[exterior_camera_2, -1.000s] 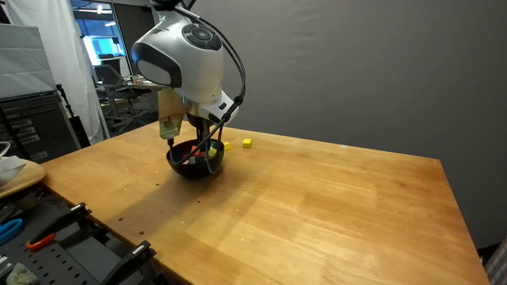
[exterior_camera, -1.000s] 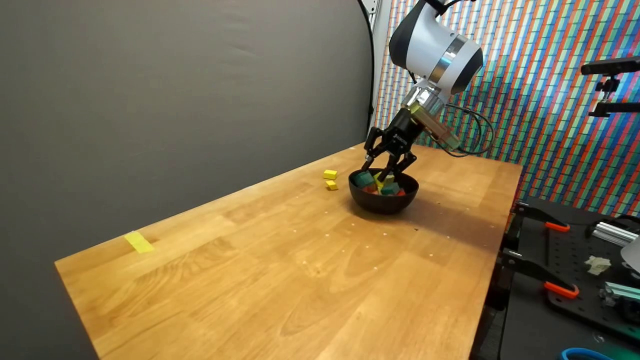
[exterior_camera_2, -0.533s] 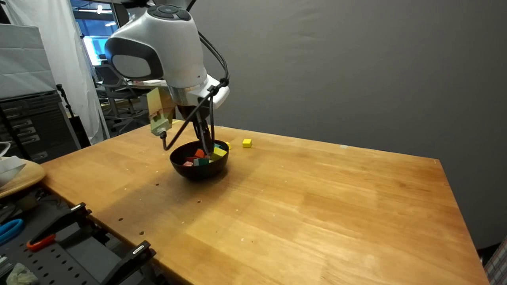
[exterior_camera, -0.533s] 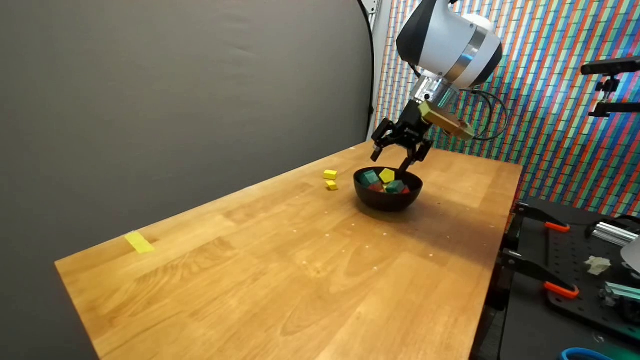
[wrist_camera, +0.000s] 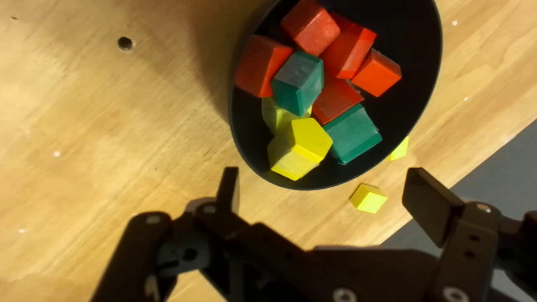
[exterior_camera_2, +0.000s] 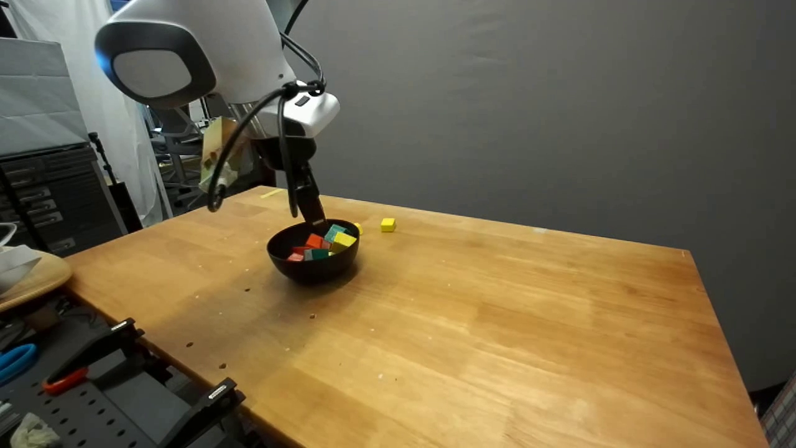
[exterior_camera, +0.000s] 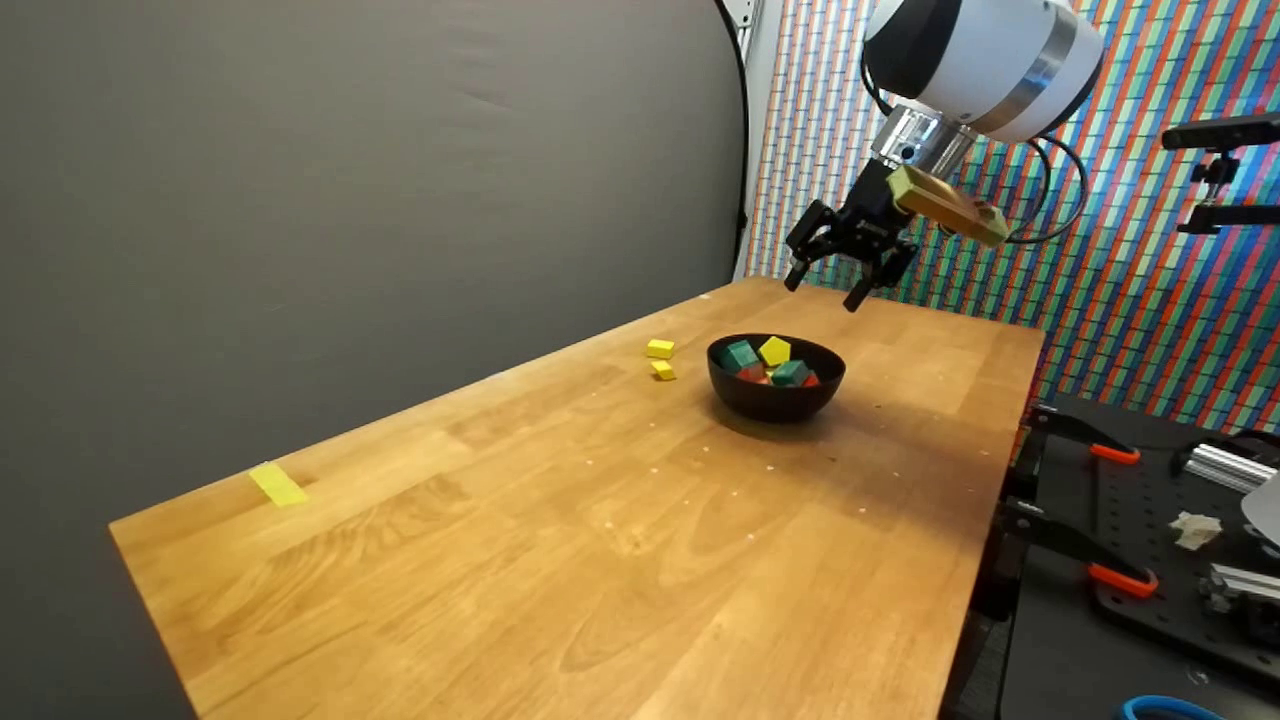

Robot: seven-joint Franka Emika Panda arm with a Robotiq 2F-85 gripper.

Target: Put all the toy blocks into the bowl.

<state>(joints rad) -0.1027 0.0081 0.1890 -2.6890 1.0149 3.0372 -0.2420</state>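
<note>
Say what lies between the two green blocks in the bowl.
A red block lies between the green blocks; the wrist view shows this, with a yellow block beside the gap.

A grey backdrop [exterior_camera: 400, 200] is rising behind the wooden table [exterior_camera: 560, 570] in both exterior views, and soft light [exterior_camera_2: 491, 330] is brightening its top. Beyond the table's far end, in an exterior view, a striped wall [exterior_camera: 1100, 330] is showing red, blue and green, and a black bench [exterior_camera: 1060, 650] is running along the table's side. In an exterior view a white curtain [exterior_camera_2: 68, 25] is hanging at the edge, and a dark drawer cabinet [exterior_camera_2: 62, 199] is standing before it. Near the table's corner a round wooden board [exterior_camera_2: 48, 279] is lying. What looks like a chair [exterior_camera_2: 176, 126] is standing farther back, dim and partly hidden.
</note>
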